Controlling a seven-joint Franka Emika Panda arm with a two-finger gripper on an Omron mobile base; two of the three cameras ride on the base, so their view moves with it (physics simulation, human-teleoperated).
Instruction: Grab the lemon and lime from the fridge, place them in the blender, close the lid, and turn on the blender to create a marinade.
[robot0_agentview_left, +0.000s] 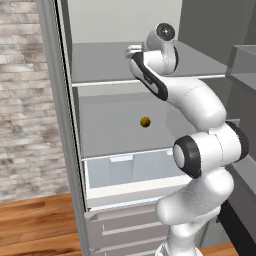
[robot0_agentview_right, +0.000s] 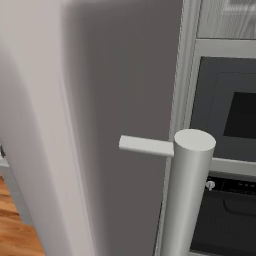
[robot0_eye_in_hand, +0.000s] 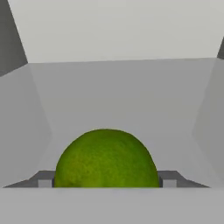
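Note:
In the hand view the green lime (robot0_eye_in_hand: 106, 157) sits between my gripper (robot0_eye_in_hand: 106, 181), and both dark fingertips (robot0_eye_in_hand: 43, 180) press flush against its sides. It rests on a pale grey shelf deep inside the fridge (robot0_agentview_left: 100, 65). From the left base view, my arm reaches onto the upper shelf, and the hand hides the lime there. On the shelf below lies the small yellow-orange lemon (robot0_agentview_left: 145, 122), alone and well under the hand.
A translucent drawer (robot0_agentview_left: 125, 170) stands under the lemon's shelf, with grey drawer fronts lower down. The open fridge door (robot0_agentview_right: 100, 125) and its round handle (robot0_agentview_right: 187, 195) stand close on the right, beside a dark oven (robot0_agentview_right: 230, 115). A brick wall (robot0_agentview_left: 25, 100) is at left.

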